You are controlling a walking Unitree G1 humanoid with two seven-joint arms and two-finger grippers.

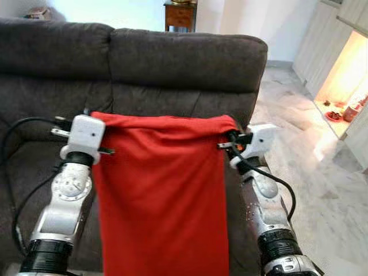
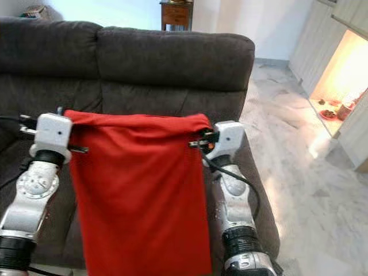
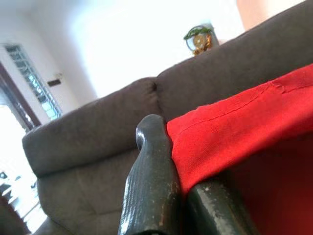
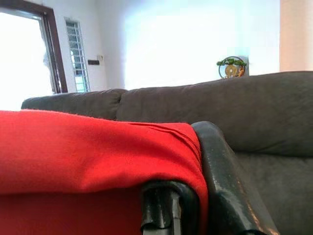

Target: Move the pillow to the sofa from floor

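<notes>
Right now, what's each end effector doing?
Left end effector: closed on the red pillow, top left corner.
Right end effector: closed on the pillow's top right corner.

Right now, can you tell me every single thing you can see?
Pillow: one, red, held up in front of the sofa by its top corners.
Sofa: one, dark grey, straight ahead.
Wooden cabinet: one, brown, behind the sofa.
Round ornament: one, gold with green, behind the sofa back.
Floor: pale marble, on the right.
Left claw: one, black fingers, shut on the pillow's left corner.
Right claw: one, black fingers, shut on its right corner.
</notes>
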